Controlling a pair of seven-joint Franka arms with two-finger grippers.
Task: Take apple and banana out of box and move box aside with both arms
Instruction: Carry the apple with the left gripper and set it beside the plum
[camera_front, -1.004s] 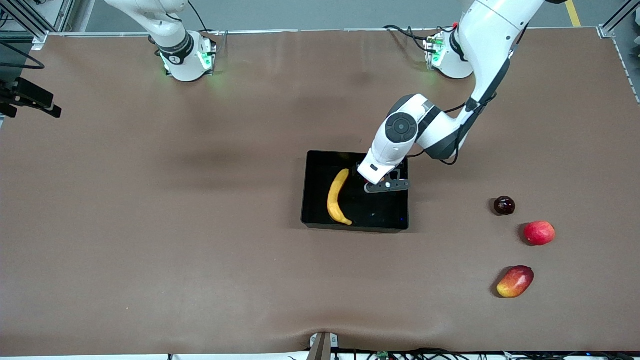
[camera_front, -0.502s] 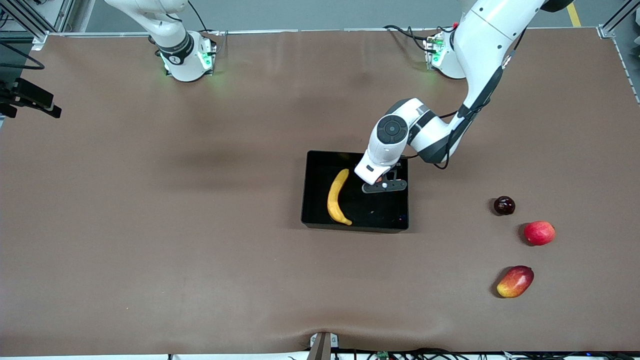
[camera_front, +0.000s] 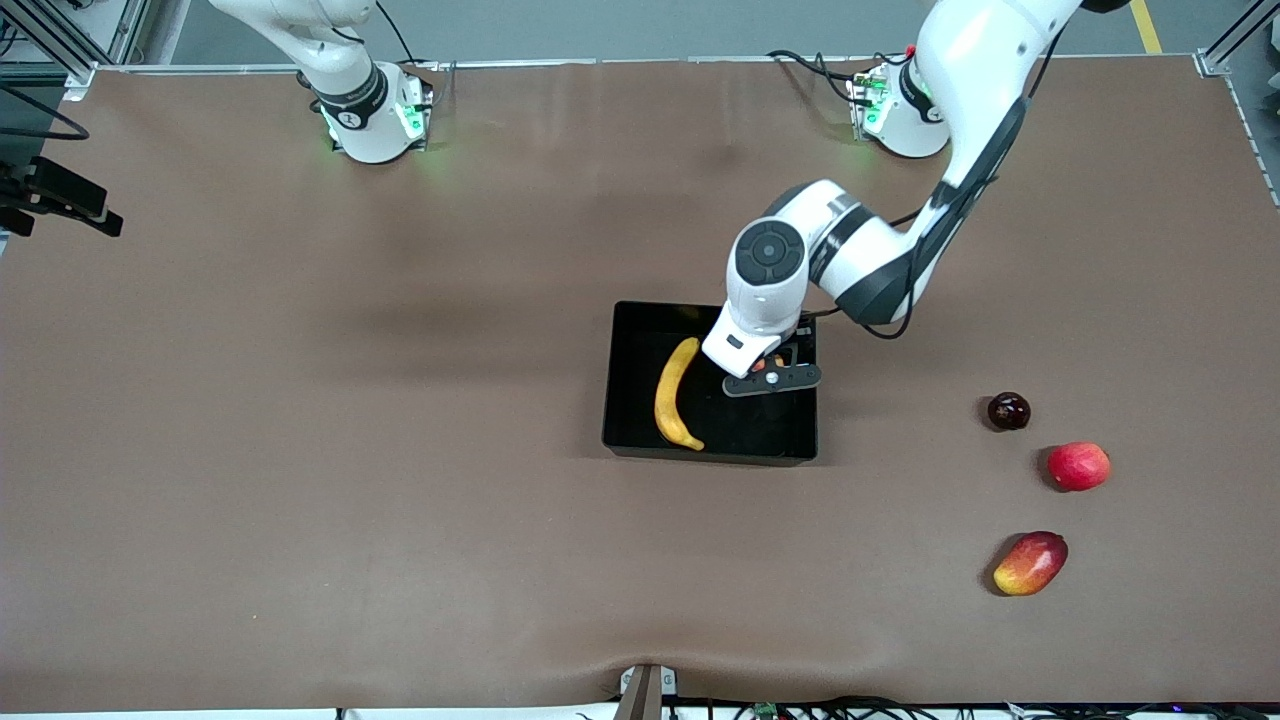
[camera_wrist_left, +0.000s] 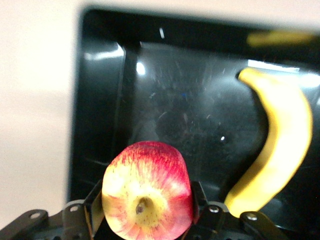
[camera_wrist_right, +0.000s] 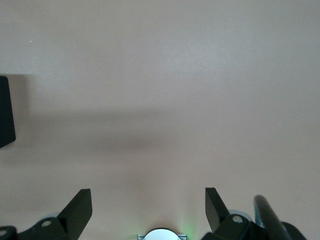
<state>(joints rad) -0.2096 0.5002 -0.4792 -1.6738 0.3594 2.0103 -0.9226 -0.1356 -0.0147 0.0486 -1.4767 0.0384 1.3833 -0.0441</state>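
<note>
While the left gripper (camera_front: 765, 368) sits over the box (camera_front: 640, 330) w/ its jaws clamped on the apple (camera_wrist_left: 147, 195), the grip looks shallow. In the left wrist view the fingers (camera_wrist_left: 202, 197) pinch the fruit at its sides near the base, and most of the round body bulges out past the tips. Apple is round and smooth, so a fast lift or swing could probably roll it out of the pinch; it would drop back into the box or bounce onto the table (camera_front: 300, 400).

Banana (camera_front: 675, 393) lies flat on the box floor just beside the gripper, toward the right arm's end of the table, untouched. If the apple falls it may knock the banana askew, making the next pick harder. Box walls are low, and the wall at the left arm's end is close by the gripper. A sideways exit w/o enough height could clip that wall and drag the box, I'd guess.

Right gripper (camera_wrist_right: 147, 210) waits spread wide, nothing in it, over bare table near its own base; it's visible at the far left edge of the front view.

Spare fruits, a dark plum (camera_front: 1008, 411), a red fruit (camera_front: 1078, 466) and a mango (camera_front: 1030, 563), lie well apart from the gripper. A drop-off out there risks nudging them.
</note>
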